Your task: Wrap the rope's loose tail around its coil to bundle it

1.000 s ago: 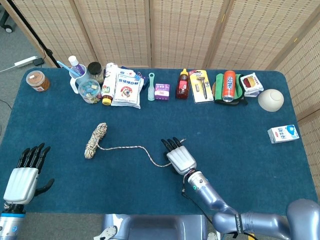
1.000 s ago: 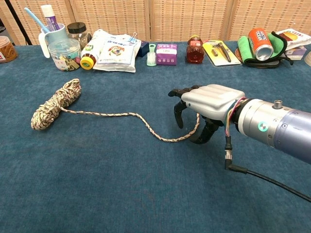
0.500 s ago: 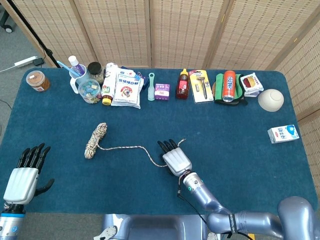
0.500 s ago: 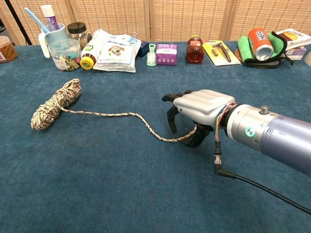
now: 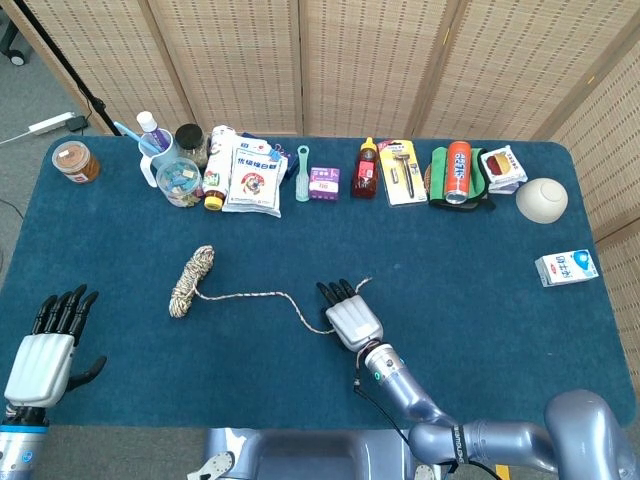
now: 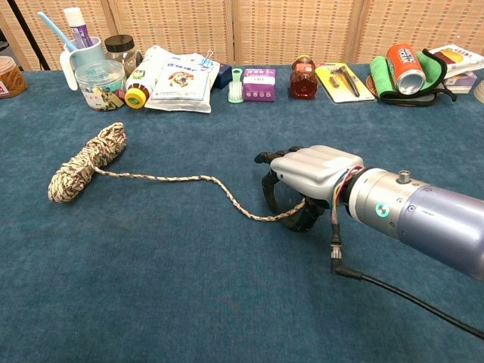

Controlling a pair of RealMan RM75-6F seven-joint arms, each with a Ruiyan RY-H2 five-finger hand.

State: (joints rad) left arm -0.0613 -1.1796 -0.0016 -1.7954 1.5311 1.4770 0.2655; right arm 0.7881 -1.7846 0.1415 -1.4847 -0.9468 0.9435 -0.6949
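Looking like a robot test lab: blue-felt table (image 5: 480, 300) standing before woven folding screens (image 5: 360, 60), assorted household items lining up at twelve o'clock, power strip (image 5: 50, 123) lying on grey floor at ten.

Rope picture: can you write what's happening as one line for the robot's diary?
coil: still wound | tail: flat on table | right hand: curled over tail end, grip unclear | left hand: open, idle
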